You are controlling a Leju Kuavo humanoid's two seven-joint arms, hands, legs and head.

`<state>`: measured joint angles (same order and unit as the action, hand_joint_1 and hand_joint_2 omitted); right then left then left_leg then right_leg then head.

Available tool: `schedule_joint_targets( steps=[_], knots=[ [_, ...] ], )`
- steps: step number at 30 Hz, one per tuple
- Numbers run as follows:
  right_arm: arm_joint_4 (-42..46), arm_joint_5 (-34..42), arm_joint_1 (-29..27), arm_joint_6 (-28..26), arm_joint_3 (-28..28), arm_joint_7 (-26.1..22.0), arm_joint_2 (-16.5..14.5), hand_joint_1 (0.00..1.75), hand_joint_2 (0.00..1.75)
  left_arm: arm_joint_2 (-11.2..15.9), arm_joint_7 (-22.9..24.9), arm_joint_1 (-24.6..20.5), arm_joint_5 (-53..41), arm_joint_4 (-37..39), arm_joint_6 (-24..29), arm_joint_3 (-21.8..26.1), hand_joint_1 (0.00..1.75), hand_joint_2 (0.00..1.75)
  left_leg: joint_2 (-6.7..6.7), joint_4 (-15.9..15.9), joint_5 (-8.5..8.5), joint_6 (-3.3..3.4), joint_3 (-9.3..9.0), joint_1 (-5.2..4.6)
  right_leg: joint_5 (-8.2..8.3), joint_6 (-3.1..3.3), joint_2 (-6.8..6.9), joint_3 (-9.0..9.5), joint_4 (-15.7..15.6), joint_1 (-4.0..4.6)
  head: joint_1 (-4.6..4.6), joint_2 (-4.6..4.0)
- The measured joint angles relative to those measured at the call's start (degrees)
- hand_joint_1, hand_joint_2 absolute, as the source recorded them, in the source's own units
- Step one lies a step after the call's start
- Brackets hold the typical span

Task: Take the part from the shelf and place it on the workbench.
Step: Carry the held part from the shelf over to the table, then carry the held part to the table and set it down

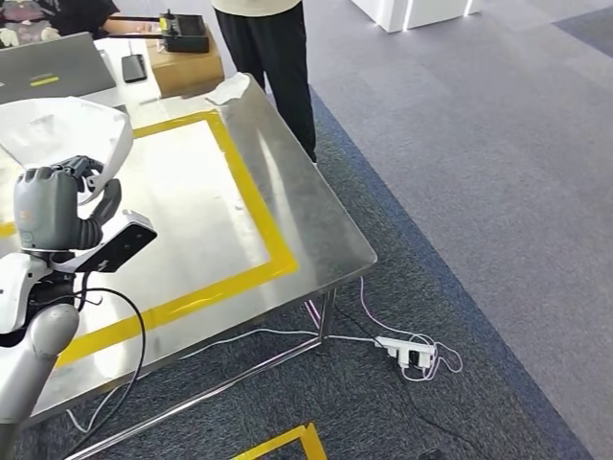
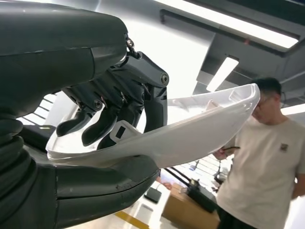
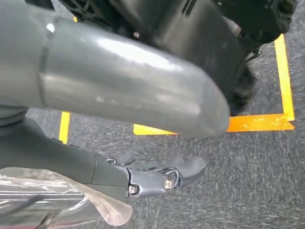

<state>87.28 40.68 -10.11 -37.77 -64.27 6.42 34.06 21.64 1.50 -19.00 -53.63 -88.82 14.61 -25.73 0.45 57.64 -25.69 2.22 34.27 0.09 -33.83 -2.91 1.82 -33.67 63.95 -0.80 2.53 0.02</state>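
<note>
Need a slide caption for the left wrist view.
Left hand grips the white curved part between thumb and fingers; a person stands behind.

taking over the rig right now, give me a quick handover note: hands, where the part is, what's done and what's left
Left hand: grips the white plastic part, thumb under it and fingers over its rim, held up above the near left of the steel workbench.
Right hand: holds nothing, fingers fairly straight, hanging low over grey carpet with yellow floor tape.
Done: the part is already in hand and brought to the workbench.
Left: lower it onto the benchtop, probably inside the yellow tape outline, and let go.
Note: a person stands at the bench's far edge.
</note>
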Motion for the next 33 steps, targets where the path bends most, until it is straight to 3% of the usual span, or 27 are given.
schedule_joint_targets(
  steps=[2,3,4,5,7,9,11,12,13,14,16,18,19,21,23,24,25,27,29,31,33],
  knots=[
    [0.0,0.0,-0.1,0.0,0.1,0.2,0.1,0.0,0.0,-0.1,0.0,0.0,-0.1,-0.1,-0.1,0.0,1.73,1.75,-1.39,0.0,-0.06,0.23,-0.01,0.05,-2.73,-0.23,-1.52,-4.33,7.9,-0.07,-0.11,0.0],
    [0.0,0.0,-0.2,0.0,0.1,0.2,0.1,0.0,0.0,-0.2,0.0,0.1,-0.1,-0.1,-0.1,-0.1,1.73,1.75,-2.18,0.1,-0.09,0.26,-0.06,0.04,-2.75,-0.3,-1.66,-5.73,9.9,-0.06,-0.12,0.0],
    [0.0,0.0,-0.2,0.0,0.1,0.3,0.1,0.0,0.0,-0.2,0.0,0.2,-0.2,-0.1,-0.1,-0.1,1.73,1.75,-2.98,0.1,-0.13,0.24,-0.14,0.05,-1.54,-0.3,-1.75,-6.0,9.5,-0.07,-0.11,0.0],
    [0.0,0.0,-0.2,0.0,0.1,0.3,0.1,0.0,0.0,-0.2,0.0,0.2,-0.2,-0.1,-0.1,-0.1,1.73,1.75,-3.8,0.1,-0.19,0.15,-0.27,0.09,0.69,-0.23,-2.02,-5.09,6.7,-0.11,-0.11,0.0],
    [0.0,-0.1,-0.2,0.0,0.1,0.3,0.2,0.0,0.0,-0.2,0.0,0.2,-0.2,-0.1,-0.1,-0.1,1.73,1.75,-5.34,0.4,-0.44,-0.25,-0.35,0.16,4.8,0.02,-4.46,-1.82,-1.3,-0.39,-0.1,0.0],
    [0.2,-0.1,-0.2,0.0,0.1,0.3,0.2,0.0,0.0,-0.3,0.0,0.1,-0.2,-0.1,-0.1,-0.1,1.73,1.75,-6.8,0.7,-0.49,-0.9,0.07,0.28,5.83,0.4,-6.6,0.39,-5.7,-0.58,-0.09,-0.01],
    [0.3,-0.2,-0.2,0.0,0.1,0.3,0.3,0.0,0.0,-0.2,0.1,0.2,-0.2,-0.2,-0.1,0.0,1.73,1.75,-8.24,0.7,-0.25,-1.63,0.46,0.47,5.52,0.89,-5.94,0.99,-6.1,-0.53,-0.08,-0.01],
    [0.4,-0.2,-0.2,0.0,0.1,0.4,0.4,0.0,0.0,-0.2,0.1,0.3,-0.2,-0.2,-0.1,0.0,1.73,1.75,-8.16,0.8,-0.35,-1.96,0.55,0.46,5.57,1.2,-5.2,1.15,-6.2,-0.56,-0.06,-0.01],
    [0.5,-0.2,-0.2,0.0,0.1,0.4,0.4,0.0,0.0,-0.1,0.1,0.3,-0.2,-0.2,-0.1,0.1,1.73,1.75,-7.15,1.6,-0.93,-2.24,0.91,0.35,5.59,1.59,-4.44,1.35,-6.4,-0.64,0.17,0.0],
    [0.6,-0.3,-0.1,0.0,0.1,0.4,0.4,0.0,0.0,0.0,0.1,0.3,-0.2,-0.3,-0.1,0.1,1.73,1.75,-5.57,3.5,-2.05,-2.5,1.72,0.23,5.59,1.94,-3.63,1.55,-6.6,-0.73,0.41,0.0],
    [0.7,-0.4,-0.2,0.0,0.1,0.4,0.5,0.0,0.0,0.0,0.1,0.1,-0.2,-0.3,-0.1,0.1,1.73,1.75,-2.17,10.5,-5.52,-2.95,4.98,0.26,5.37,2.49,-1.97,1.83,-6.6,-0.61,0.85,0.0],
    [0.8,-0.4,-0.2,0.0,0.1,0.5,0.5,0.0,0.0,0.0,0.2,0.3,-0.2,-0.3,-0.2,0.1,1.73,1.75,-1.25,16.5,-7.39,-3.23,7.9,0.49,5.09,2.63,-0.29,2.06,-6.6,-0.46,0.85,0.0],
    [0.8,-0.4,-0.2,0.0,0.1,0.6,0.5,0.0,0.0,0.0,0.2,0.4,-0.2,-0.3,-0.2,0.1,1.73,1.75,-1.14,16.7,-6.76,-3.26,8.0,0.55,4.92,2.6,0.52,2.24,-6.6,-0.43,0.87,0.0],
    [0.8,-0.5,-0.2,0.0,0.1,0.5,0.5,0.0,0.0,0.1,0.2,0.5,-0.2,-0.3,-0.1,0.1,1.73,1.75,-0.12,10.7,-2.91,-3.03,4.96,0.47,4.47,2.41,2.03,2.87,-6.6,-0.38,0.87,0.0],
    [0.8,-0.5,-0.2,0.0,0.1,0.2,0.5,0.0,0.0,0.1,0.1,0.3,-0.2,-0.3,0.0,0.2,1.73,1.75,3.2,3.6,-0.43,-2.38,1.34,-0.26,3.97,1.99,3.35,3.42,-6.6,-0.07,0.87,0.0],
    [0.8,-0.6,-0.2,0.0,0.1,0.2,0.5,0.0,0.0,0.1,0.1,0.3,-0.2,-0.3,0.0,0.2,1.73,1.75,4.45,1.7,-0.14,-2.02,0.53,-0.63,3.76,1.74,4.02,3.57,-6.6,0.14,0.8,0.0],
    [0.8,-0.6,-0.1,0.0,0.1,0.2,0.5,0.0,0.0,0.1,0.1,0.3,-0.2,-0.3,0.0,0.2,1.73,1.75,4.9,1.2,-0.46,-1.69,0.45,-0.93,3.6,1.49,4.73,3.68,-6.6,0.33,0.73,0.0],
    [0.8,-0.6,0.0,0.0,0.1,0.2,0.5,0.0,0.0,0.1,0.1,0.3,-0.2,-0.4,-0.1,0.2,1.73,1.75,3.47,0.9,-0.33,-1.07,0.63,-0.76,3.19,0.93,5.8,3.9,-6.7,0.4,0.62,0.0],
    [0.8,-0.6,0.1,0.0,0.1,0.3,0.5,0.0,0.0,0.1,0.2,0.2,-0.3,-0.5,-0.2,0.2,1.73,1.75,2.01,0.5,-0.1,-0.39,0.47,-0.34,1.51,0.41,3.23,3.15,-4.7,0.13,0.45,0.0],
    [0.8,-0.6,0.0,0.0,0.1,0.3,0.5,0.0,0.0,0.0,0.3,0.0,-0.3,-0.6,-0.2,0.2,1.73,1.75,0.81,0.3,-0.05,0.05,0.39,-0.14,-1.91,0.12,-0.58,-0.15,2.2,-0.07,0.11,0.0],
    [0.8,-0.6,-0.1,0.0,0.1,0.3,0.5,0.0,0.0,-0.1,0.3,0.2,-0.3,-0.6,-0.3,0.2,1.73,1.75,-0.25,0.4,-0.14,0.22,0.35,-0.17,-4.07,0.04,-1.6,-4.27,9.5,-0.04,-0.02,0.0]
  ],
)
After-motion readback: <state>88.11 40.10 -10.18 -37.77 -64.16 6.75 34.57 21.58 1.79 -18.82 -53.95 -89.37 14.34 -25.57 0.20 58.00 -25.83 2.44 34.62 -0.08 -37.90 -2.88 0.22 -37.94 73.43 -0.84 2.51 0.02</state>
